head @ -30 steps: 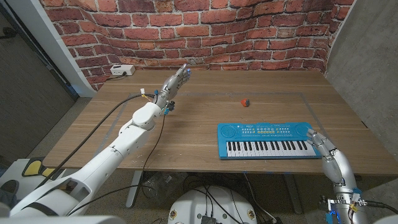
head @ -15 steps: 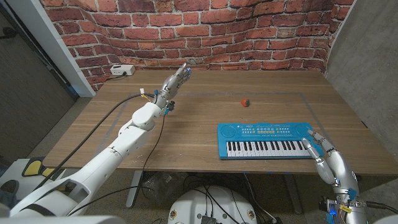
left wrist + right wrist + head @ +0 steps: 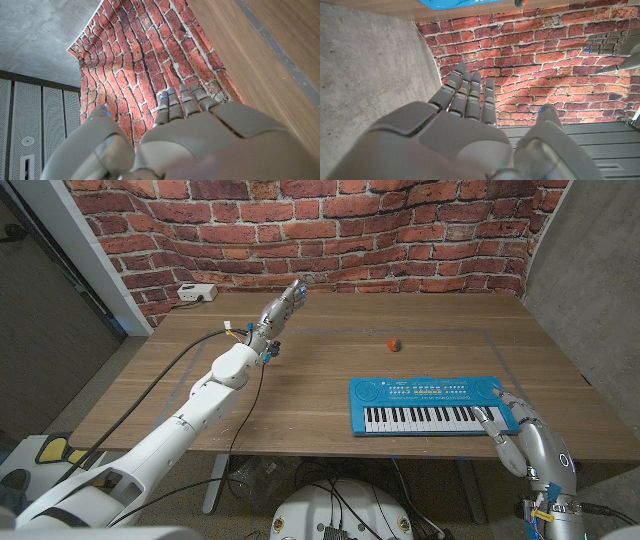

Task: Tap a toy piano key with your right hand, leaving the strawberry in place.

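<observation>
Over the toy piano's [image 3: 425,407] right end, the right hand [image 3: 512,420] is held open, fingers spread; strawberry [image 3: 394,344] sits well apart.

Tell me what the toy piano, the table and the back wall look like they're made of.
Toy piano: likely plastic, with a smooth bright blue case and white and black keys. Table: wood or wood veneer, matte brown with visible grain. Back wall: red brick with pale mortar; its rippled look hints at a printed backdrop, though that's uncertain.
</observation>
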`<state>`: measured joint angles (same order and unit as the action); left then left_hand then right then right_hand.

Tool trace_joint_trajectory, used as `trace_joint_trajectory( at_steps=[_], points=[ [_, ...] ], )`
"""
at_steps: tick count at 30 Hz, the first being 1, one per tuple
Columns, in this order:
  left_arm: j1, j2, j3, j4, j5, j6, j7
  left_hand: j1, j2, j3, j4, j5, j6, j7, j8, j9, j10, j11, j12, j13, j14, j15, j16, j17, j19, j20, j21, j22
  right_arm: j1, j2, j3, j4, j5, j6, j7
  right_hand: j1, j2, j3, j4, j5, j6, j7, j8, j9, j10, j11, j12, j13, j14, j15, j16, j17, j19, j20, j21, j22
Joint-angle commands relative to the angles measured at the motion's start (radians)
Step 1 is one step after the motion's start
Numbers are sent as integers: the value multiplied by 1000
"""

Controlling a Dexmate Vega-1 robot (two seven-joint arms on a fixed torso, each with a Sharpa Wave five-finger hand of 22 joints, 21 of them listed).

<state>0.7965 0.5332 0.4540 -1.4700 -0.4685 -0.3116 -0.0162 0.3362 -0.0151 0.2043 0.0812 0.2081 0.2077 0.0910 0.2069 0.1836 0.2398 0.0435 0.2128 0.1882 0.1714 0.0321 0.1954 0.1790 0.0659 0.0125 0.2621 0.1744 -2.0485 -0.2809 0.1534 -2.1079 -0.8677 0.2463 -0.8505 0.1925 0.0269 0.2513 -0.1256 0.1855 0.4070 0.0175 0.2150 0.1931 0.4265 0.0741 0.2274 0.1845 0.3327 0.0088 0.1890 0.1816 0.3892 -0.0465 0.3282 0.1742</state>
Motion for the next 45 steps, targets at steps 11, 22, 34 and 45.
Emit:
trace_joint_trajectory(
  at_steps=[11, 22, 34, 45],
  points=[
    [-2, -7, -3, 16, -8, -22, -11, -4, 5, -5, 0, 0, 9, 3, -3, 3, 10, 1, -1, 5, 9, 2, -2, 5, 8, -1, -4, 4, -30, -206, -92, -38, -100, -327, -112, 19, 0, 7, -5, 14, -3, -24, -3, 2, -16, -12, -9, 3, -15, -10, -8, 1, -1, -29, -15, 4],
    [1, -5, -6, 12, -13, -19, -9, -4, 6, -7, 1, 0, 11, 3, -3, 3, 11, 1, -1, 5, 9, 1, -2, 5, 9, -1, -7, 5, -48, -278, -120, -52, -100, -417, -101, 24, -21, 0, -14, 14, -1, -37, -3, 2, -23, -16, -13, 4, -24, -6, -10, 1, -8, -25, -24, 4],
    [22, 4, -19, -7, -26, -21, -3, -7, 8, -10, 4, 0, 15, 1, -3, 3, 16, 3, -1, 5, 11, 3, -2, 6, 10, 2, -11, 5, -57, -333, -148, -60, -105, -504, -81, 60, -34, 5, -25, 14, 22, -65, 4, 3, -90, -29, -33, 6, -99, 11, -21, 3, -48, -17, -56, 6],
    [21, 4, -23, -4, -26, -29, -5, -9, 9, -12, 6, 0, 18, 2, -3, 3, 17, 3, -2, 5, 12, 4, -2, 6, 9, 3, -14, 5, -43, -371, -184, -54, -75, -567, -32, 55, -36, -1, -15, 13, 24, -75, 0, 3, -175, -7, -45, 8, -181, 38, -22, 7, -95, 3, -85, 11]
  ],
)
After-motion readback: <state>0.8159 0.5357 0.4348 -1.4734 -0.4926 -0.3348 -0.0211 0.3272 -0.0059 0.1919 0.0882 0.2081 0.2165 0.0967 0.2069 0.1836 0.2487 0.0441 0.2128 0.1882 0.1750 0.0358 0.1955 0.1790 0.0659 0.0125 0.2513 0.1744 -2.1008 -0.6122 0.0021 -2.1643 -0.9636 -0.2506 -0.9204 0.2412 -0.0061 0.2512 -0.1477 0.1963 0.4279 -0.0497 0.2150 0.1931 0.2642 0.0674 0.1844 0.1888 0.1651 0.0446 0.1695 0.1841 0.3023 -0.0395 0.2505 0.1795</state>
